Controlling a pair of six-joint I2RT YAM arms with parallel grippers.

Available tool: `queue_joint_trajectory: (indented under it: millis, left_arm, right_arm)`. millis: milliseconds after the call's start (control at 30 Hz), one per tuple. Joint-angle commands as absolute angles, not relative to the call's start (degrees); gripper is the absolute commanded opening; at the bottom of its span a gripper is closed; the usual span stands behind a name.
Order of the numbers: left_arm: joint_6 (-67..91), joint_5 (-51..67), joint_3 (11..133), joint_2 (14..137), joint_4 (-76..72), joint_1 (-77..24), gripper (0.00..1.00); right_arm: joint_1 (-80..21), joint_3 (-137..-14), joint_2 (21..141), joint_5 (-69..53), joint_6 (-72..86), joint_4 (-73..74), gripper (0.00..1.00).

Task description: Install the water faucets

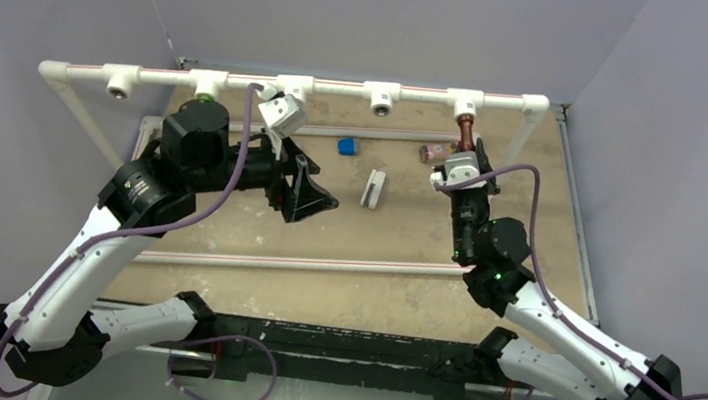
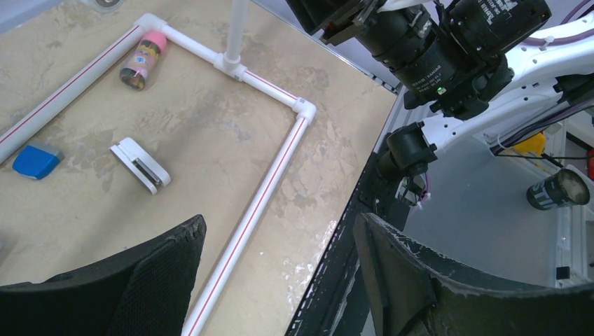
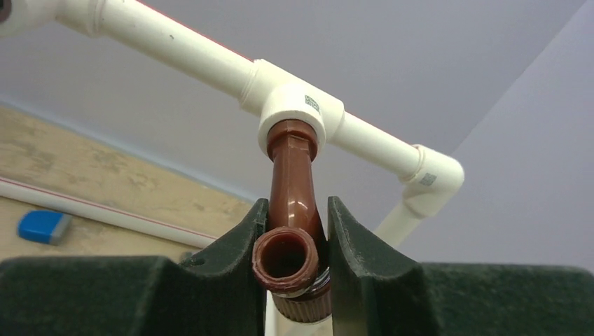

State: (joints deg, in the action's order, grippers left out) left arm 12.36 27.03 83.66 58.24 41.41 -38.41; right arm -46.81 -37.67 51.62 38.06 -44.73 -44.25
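Board (image 1: 250, 279) w/ white PVC frame (image 1: 422, 94) round it. In the top view the raised rail runs across 12 o'clk, w/ tee fittings (image 1: 382, 96) along it. L arm's black joint (image 1: 195, 132) sits at approx 10 o'clk.

L gripper (image 2: 280, 241) hangs over mid-board, fingers spread, nothing btwn them. R gripper (image 3: 298, 208) is up at 1 o'clk, pressed onto the brown faucet (image 3: 288, 175), one finger each side. The faucet's upper end sits in the mouth of the last tee (image 3: 301, 112); its open round end faces the wrist cam. Green faucet (image 1: 206, 98) is at 11 o'clk, just under the second tee (image 1: 208, 81).

Progress, as a judgement: green one looks fitted. Brown one is entered in its socket and prob. needs seating, then release. Open sockets (image 1: 121, 88) show elsewhere on the rail.

Hard to make out:
- How deep the brown end goes can't be told, as the joint is inside the tee.
- Green faucet is mostly covered by the L arm's joint; only a sliver shows.

Loose bits on the board: pink-capped cylinder (image 2: 142, 59), white clip (image 2: 140, 164), blue block (image 2: 35, 159).
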Motion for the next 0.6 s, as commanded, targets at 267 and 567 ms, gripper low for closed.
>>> queue_joint_trajectory:
  millis: [267,567]
  left_arm:
    - [11.3,27.7,84.6,57.9,40.6,-38.8,0.77]
    - [11.3,27.2,83.7,57.0,40.3,-38.8,0.77]
  right_arm:
    - [-46.8,-40.8,51.4,37.2,-6.9,-42.5,0.00]
    - [-46.8,-42.1,53.3,37.4,-14.4,-37.7,0.37]
